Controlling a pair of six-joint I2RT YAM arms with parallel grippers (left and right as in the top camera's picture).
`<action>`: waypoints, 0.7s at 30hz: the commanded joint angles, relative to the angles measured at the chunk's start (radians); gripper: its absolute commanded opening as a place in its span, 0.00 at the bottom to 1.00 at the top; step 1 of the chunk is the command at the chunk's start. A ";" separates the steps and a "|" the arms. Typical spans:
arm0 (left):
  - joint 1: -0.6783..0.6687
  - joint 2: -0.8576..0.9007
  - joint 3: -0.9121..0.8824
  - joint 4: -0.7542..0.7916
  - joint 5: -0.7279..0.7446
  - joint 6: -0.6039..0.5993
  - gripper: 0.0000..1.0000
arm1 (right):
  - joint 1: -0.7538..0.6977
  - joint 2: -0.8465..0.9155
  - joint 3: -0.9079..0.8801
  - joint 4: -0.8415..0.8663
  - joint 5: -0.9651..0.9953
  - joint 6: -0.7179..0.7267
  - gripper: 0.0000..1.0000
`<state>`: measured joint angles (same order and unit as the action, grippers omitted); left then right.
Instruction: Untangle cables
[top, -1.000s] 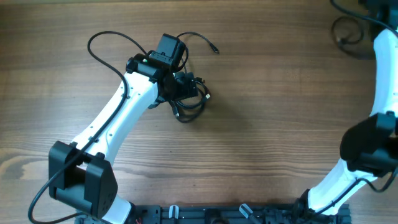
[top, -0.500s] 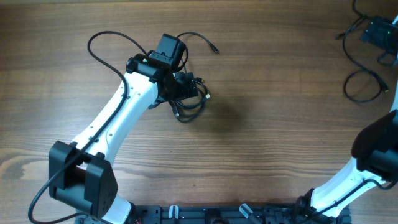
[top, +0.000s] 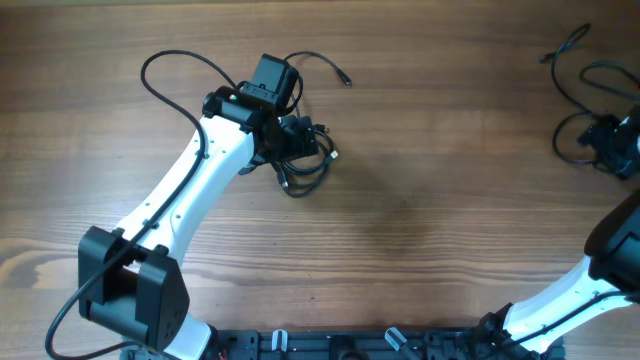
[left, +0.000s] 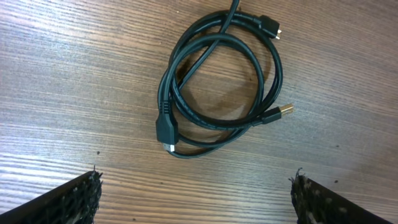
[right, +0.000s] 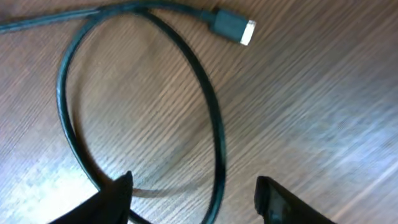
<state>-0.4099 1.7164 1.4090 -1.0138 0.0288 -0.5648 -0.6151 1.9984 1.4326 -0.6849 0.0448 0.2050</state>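
A small coil of black cables lies on the wooden table beside my left gripper. The left wrist view shows this coil ahead of the left gripper, whose jaws stand wide apart and hold nothing. A gold-tipped plug sticks out of the coil. One thin cable arcs away toward the back, and a plug end lies to the right. At the far right lies a separate cable, with my right gripper low over it. Its jaws are apart, with a strand of the loop running between them, untouched.
The silver-tipped plug of the right cable lies beyond the loop. The left arm crosses the table's left half diagonally. The arm bases line the near edge. The right cable runs close to the table's right edge.
The right arm has swung from the far right corner down over the right cable loop, and its jaws have narrowed. The left arm and the coil have not moved.
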 joint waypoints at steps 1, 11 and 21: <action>0.009 -0.002 -0.003 0.000 0.005 0.011 1.00 | 0.002 0.009 -0.067 0.063 -0.075 0.006 0.48; 0.009 -0.002 -0.003 0.000 0.005 0.011 1.00 | 0.018 -0.103 0.038 0.260 -0.592 0.214 0.04; 0.009 -0.002 -0.003 0.000 0.005 0.011 1.00 | 0.031 -0.262 0.060 0.603 -0.306 0.213 0.06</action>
<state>-0.4099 1.7164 1.4090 -1.0138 0.0284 -0.5652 -0.5987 1.7012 1.4803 -0.1471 -0.2890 0.4088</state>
